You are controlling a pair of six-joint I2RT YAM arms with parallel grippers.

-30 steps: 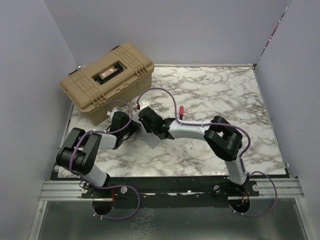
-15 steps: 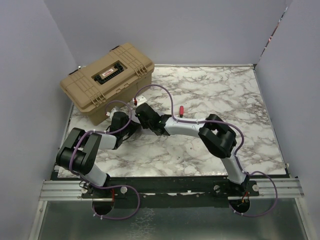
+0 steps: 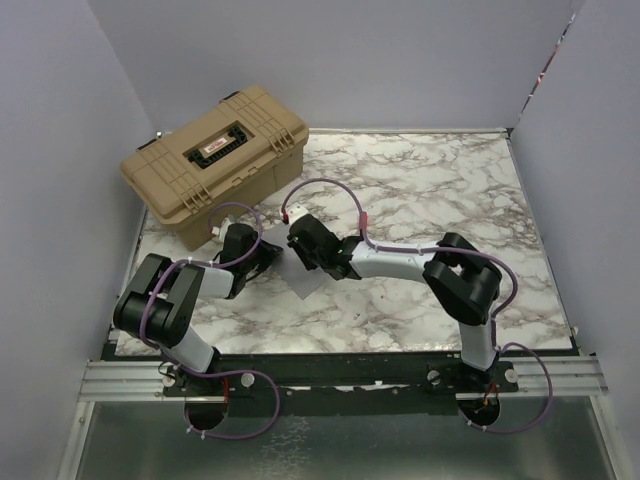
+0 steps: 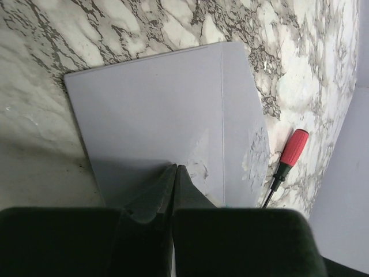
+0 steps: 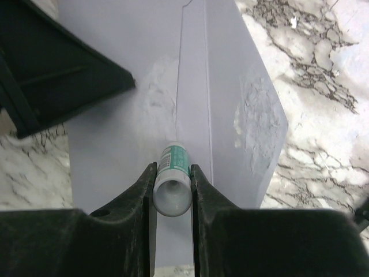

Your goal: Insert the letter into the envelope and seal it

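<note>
Marble worktop [image 3: 430, 190] carries a closed tan case [image 3: 215, 165] at back left and the grey envelope [image 4: 155, 109] lying flat, flap open, contents unseen. Left gripper [image 4: 174, 173], closed, rests its tips on the envelope; right gripper [image 5: 172, 170] clamps a glue stick [image 5: 172, 196] tip-down on it.

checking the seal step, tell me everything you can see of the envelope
The envelope is a plain pale grey paper rectangle lying flat on the marble table. A straight fold line runs along it, with dull whitish smears either side. The left gripper, shut, rests its tips on it; the right gripper holds a glue stick by the fold line.
</note>
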